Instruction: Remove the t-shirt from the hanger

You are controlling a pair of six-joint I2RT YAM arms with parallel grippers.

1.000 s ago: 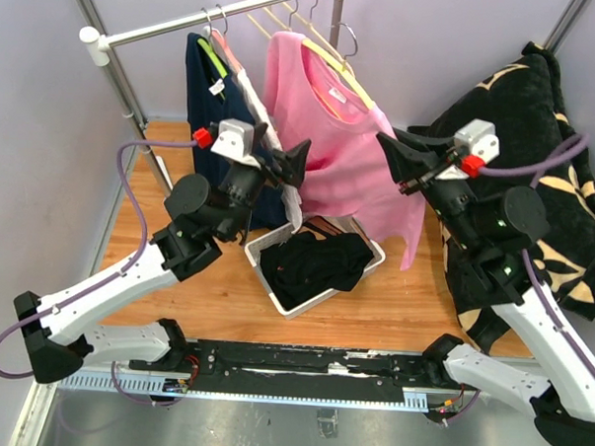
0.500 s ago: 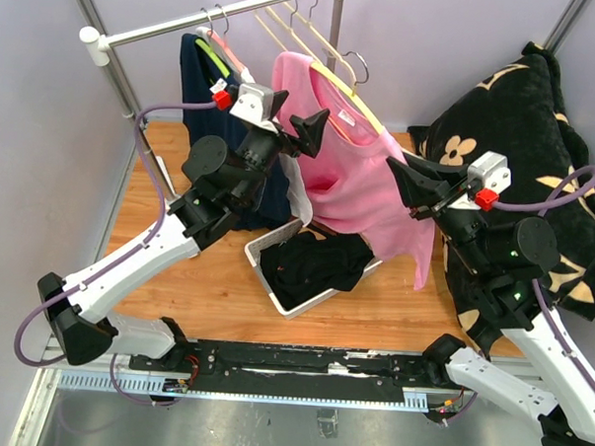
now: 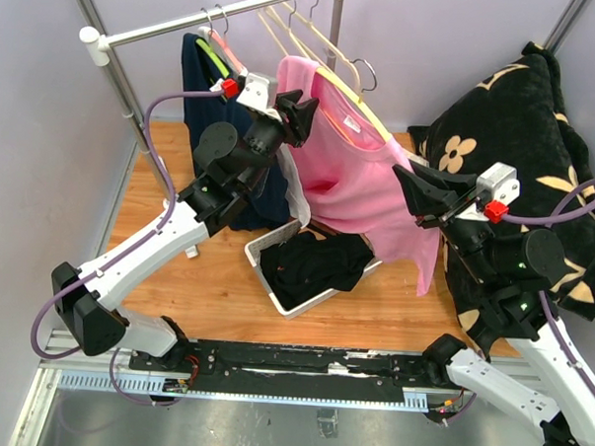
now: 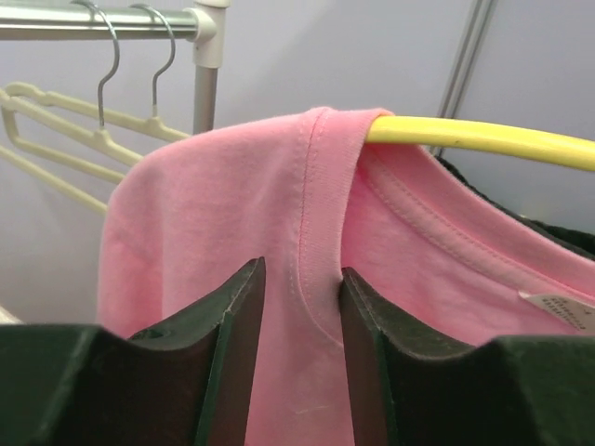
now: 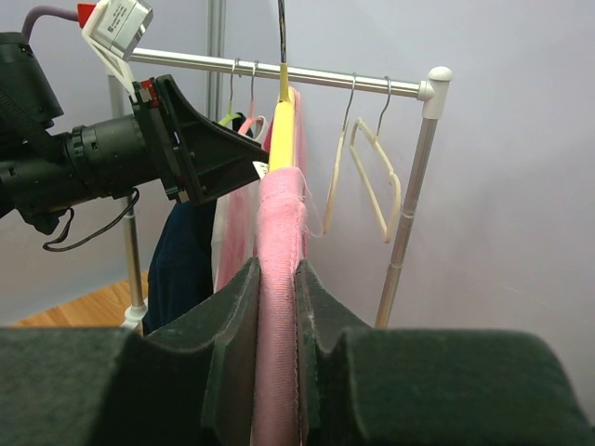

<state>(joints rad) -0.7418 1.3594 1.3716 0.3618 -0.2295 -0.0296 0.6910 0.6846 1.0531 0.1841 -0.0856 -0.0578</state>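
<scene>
On the table nearest the arms sits a basket of dark clothes, untouched. Above it the right gripper is clamped narrow on the far shoulder of the pink t-shirt, probably with the yellow hanger arm inside the fold. It has drawn shirt and hanger back and to its own side over the last second, so the hook now looks clear of the rail. The left gripper has come across to the shoulder seam by the collar, and its jaws have gone from wide to about half closed. Fabric lies between them, but I cannot tell whether they pinch yet. The shirt is still draped on the hanger. With both shoulders flanked, peeling this side off looks like the next step.
</scene>
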